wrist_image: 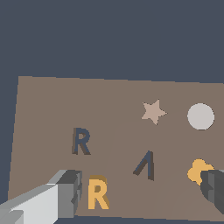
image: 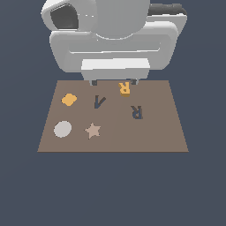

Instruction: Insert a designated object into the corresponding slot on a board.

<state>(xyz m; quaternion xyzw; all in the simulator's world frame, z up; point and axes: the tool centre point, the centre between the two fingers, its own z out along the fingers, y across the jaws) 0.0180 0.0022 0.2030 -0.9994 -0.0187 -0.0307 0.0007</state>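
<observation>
My white-and-grey gripper (wrist_image: 140, 194) hangs over a brown board (image: 159, 137): orange-yellow R (image: 124, 87), dark grey-blue slot (image: 137, 111), tan star (image: 92, 130).

Arm body (image: 114, 26): glossy white-grey shell, rounded bulbous casing. One dark grey oval inset panel (image: 64, 16) on the upper housing; a dark grey band (image: 170, 9) on the opposite shoulder.

Hand (image: 114, 81): wide, pale grey block with rounded corners and a shallow horizontal groove; flatter white slab beneath. Fingers (wrist_image: 65, 192): light grey, boxy, ending in dark grey pads. No cables, screws or markings discernible.
</observation>
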